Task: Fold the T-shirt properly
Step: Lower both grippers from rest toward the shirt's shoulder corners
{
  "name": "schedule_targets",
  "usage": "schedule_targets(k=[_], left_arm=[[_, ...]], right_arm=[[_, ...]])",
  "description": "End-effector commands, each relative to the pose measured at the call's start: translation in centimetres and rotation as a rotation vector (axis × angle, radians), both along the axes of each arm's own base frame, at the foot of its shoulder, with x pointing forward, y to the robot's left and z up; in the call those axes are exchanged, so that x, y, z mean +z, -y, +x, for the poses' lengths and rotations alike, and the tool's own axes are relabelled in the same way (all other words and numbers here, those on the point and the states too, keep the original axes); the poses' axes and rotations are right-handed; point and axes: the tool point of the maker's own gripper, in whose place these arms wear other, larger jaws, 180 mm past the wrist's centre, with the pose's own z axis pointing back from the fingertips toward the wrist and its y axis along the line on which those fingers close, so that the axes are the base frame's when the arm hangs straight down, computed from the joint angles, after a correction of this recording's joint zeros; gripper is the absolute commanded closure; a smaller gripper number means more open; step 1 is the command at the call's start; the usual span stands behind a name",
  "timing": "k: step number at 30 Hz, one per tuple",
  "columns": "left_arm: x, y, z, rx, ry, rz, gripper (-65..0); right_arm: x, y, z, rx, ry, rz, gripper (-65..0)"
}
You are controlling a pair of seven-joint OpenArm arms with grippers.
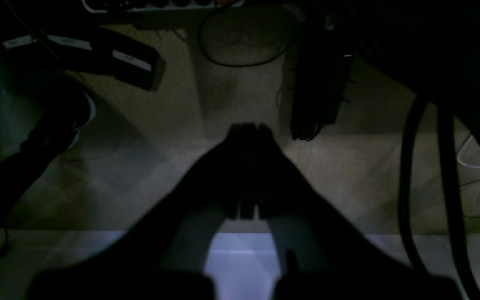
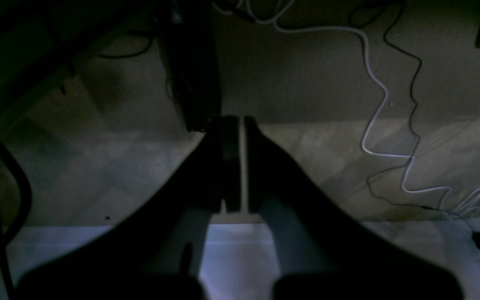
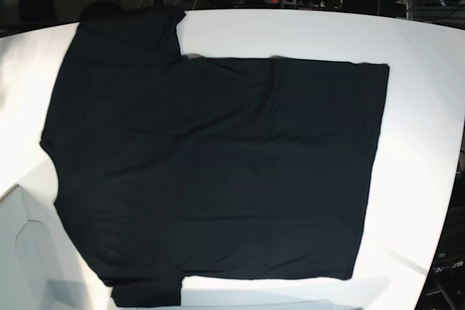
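The black T-shirt point(image 3: 218, 165) lies spread flat on the white table point(image 3: 421, 107) in the base view. Its neck side is to the left, one sleeve at the top left, one at the bottom left, and the hem to the right. No tag or patch shows. Both grippers appear at the top edge of the base view. In the left wrist view my left gripper point(image 1: 246, 129) hangs shut and empty past the table edge, over the floor. In the right wrist view my right gripper point(image 2: 242, 121) is shut and empty, with only a thin slit between its fingers.
Both wrist views are dark and show carpet floor beyond the pale table edge point(image 1: 240, 266). A black post point(image 1: 319, 83) and black cables point(image 1: 427, 175) are near the left gripper. A white cable point(image 2: 373, 125) and a black post point(image 2: 190, 62) are near the right one.
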Motion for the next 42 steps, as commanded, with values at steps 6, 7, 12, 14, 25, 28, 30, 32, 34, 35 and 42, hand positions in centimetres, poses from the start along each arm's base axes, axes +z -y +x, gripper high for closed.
schedule_targets(k=[6, 7, 12, 14, 25, 28, 30, 32, 34, 35, 42], left_arm=[[0.0, -0.3, -1.0, -0.004, -0.015, 0.007, 0.0], [0.0, -0.3, -1.0, -0.004, -0.015, 0.007, 0.0], [0.0, -0.3, -1.0, -0.004, -0.015, 0.007, 0.0], [0.0, -0.3, -1.0, -0.004, -0.015, 0.007, 0.0], [0.0, -0.2, -1.0, -0.004, -0.015, 0.004, 0.0], [0.0, -0.2, -1.0, -0.004, -0.015, 0.004, -0.1], [0.0, -0.2, -1.0, -0.004, -0.015, 0.004, -0.1], [0.0, -0.2, -1.0, -0.004, -0.015, 0.004, -0.1], [0.0, -0.2, -1.1, -0.004, -0.017, 0.004, -0.1], [0.0, -0.3, -1.1, -0.004, -0.017, 0.005, -0.1], [0.8, -2.2, -3.3, 0.026, 0.032, 0.027, -0.1]], right_arm=[[0.0, -0.3, -0.5, -0.006, -0.010, 0.018, 0.0], [0.0, -0.3, -0.5, -0.006, -0.010, 0.018, 0.0], [0.0, -0.3, -0.5, -0.006, -0.010, 0.018, 0.0], [0.0, -0.3, -0.5, -0.006, -0.010, 0.018, 0.0], [0.0, -0.3, -0.5, -0.006, -0.010, 0.018, -0.1], [0.0, -0.3, -0.5, -0.006, -0.010, 0.018, -0.1], [0.0, -0.3, -0.5, -0.006, -0.010, 0.018, -0.1], [0.0, -0.3, -0.5, -0.006, -0.010, 0.018, -0.1], [0.0, -0.3, -0.6, -0.006, -0.012, 0.018, 0.0], [0.1, -0.3, -1.0, -0.006, -0.015, 0.018, 0.0], [0.3, -0.3, -3.7, -0.006, -0.052, 0.017, 0.0]])
